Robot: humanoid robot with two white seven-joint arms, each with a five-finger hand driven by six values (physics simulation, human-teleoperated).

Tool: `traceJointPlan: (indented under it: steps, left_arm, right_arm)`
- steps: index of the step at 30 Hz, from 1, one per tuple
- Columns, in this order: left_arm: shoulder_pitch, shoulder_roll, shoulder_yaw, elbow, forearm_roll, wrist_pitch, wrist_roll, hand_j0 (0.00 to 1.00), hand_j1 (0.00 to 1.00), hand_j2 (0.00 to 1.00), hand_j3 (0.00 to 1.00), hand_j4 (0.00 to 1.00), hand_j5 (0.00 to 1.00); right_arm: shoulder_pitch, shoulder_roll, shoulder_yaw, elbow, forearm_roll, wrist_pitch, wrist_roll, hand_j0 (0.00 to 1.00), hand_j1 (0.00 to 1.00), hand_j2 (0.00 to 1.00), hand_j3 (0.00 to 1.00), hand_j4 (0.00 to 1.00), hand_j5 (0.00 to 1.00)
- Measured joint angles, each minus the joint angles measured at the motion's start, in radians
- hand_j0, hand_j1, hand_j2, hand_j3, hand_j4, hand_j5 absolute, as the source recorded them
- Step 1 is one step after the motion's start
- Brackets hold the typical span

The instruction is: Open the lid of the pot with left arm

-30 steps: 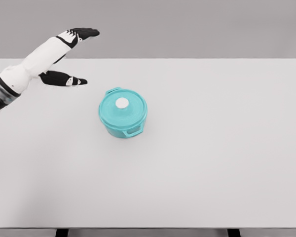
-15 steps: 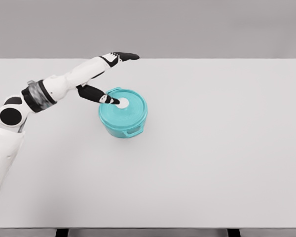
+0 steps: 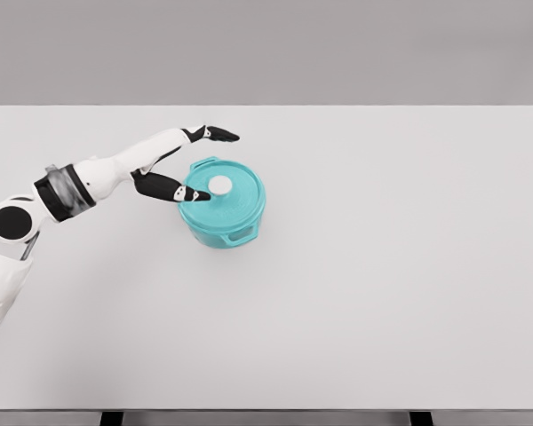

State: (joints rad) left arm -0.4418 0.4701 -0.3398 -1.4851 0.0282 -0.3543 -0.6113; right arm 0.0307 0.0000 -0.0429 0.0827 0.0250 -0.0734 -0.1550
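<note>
Reaching in from the left, the left hand [image 3: 188, 164] has dropped lower beside the teal pot [image 3: 222, 214], fingers spread, thumb over the lid [image 3: 220, 199] near its white knob [image 3: 220, 185]. Nothing is gripped; the lid is still on, mid-table.

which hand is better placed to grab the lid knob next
Left. The left hand is open beside the teal pot, its thumb and fingers bracketing the white knob on the lid. No right arm shows.
</note>
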Motion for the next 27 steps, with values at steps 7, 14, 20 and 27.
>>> traceJointPlan:
  steps: [7, 14, 20, 27]
  left_arm:
    - [0.014, -0.014, 0.001, 0.005, -0.070, 0.002, 0.000, 0.76, 0.76, 0.76, 0.76, 0.76, 0.76]
    - [0.028, -0.033, 0.003, 0.006, -0.128, -0.001, 0.000, 0.76, 0.76, 0.76, 0.76, 0.76, 0.76]
    - [0.028, -0.046, 0.009, 0.006, -0.162, -0.004, 0.000, 0.76, 0.76, 0.76, 0.76, 0.76, 0.76]
    - [0.029, -0.059, 0.015, 0.006, -0.181, -0.004, 0.000, 0.76, 0.76, 0.76, 0.76, 0.76, 0.76]
  right_arm:
    - [0.000, 0.000, 0.000, 0.000, 0.000, 0.000, 0.000, 1.00, 1.00, 1.00, 1.00, 1.00, 1.00]
    - [0.000, 0.000, 0.000, 0.000, 0.000, 0.000, 0.000, 1.00, 1.00, 1.00, 1.00, 1.00, 1.00]
    - [0.000, 0.000, 0.000, 0.000, 0.000, 0.000, 0.000, 1.00, 1.00, 1.00, 1.00, 1.00, 1.00]
    - [0.000, 0.000, 0.000, 0.000, 0.000, 0.000, 0.000, 1.00, 1.00, 1.00, 1.00, 1.00, 1.00]
